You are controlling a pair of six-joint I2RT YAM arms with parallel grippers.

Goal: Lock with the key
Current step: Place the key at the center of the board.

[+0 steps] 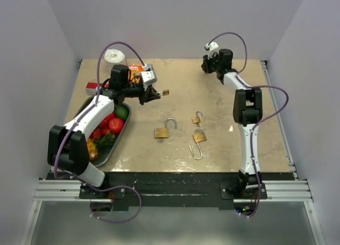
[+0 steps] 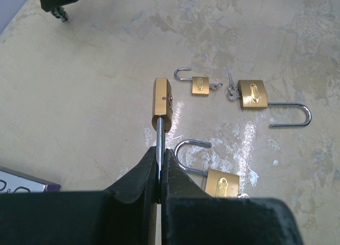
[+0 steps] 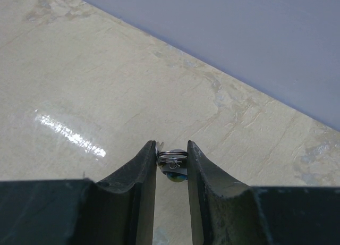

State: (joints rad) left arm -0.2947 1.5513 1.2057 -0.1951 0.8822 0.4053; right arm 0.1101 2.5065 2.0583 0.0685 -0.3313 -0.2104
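- Currently the task stands at the set-up stage: lock and key are each in a gripper, but they have not met.
- Left gripper (image 2: 160,159): fingers together, clamped on the steel shackle (image 2: 159,134) of the held padlock (image 2: 162,102). The brass body sticks out past the fingertips, above the table (image 2: 79,96) and edge-on to the left wrist camera.
- Whether this shackle is latched or sprung open cannot be told; only one leg shows.
- Right gripper (image 3: 172,152): fingers closed on a small key ring (image 3: 173,158), which touches both inner faces. A dark piece hangs just under the ring. The key blade itself is not visible, so its heading is unknown.
- Top view: the right gripper sits near the far wall and the left gripper is at mid-left, so the two are well apart. No key is in the held padlock.
- Three more locks lie on the table with shackles open: the small padlock (image 2: 200,86), the large padlock (image 2: 252,93) and the near padlock (image 2: 222,184). The first two have keys at their bases.
- Done, by judgement: lock picked up, key picked up.
- Left, by judgement: bring the grippers together, line the key up with the keyway, insert, turn, and seat the shackle.
- Risk noted: the grip on the ring may let the key swing during insertion.
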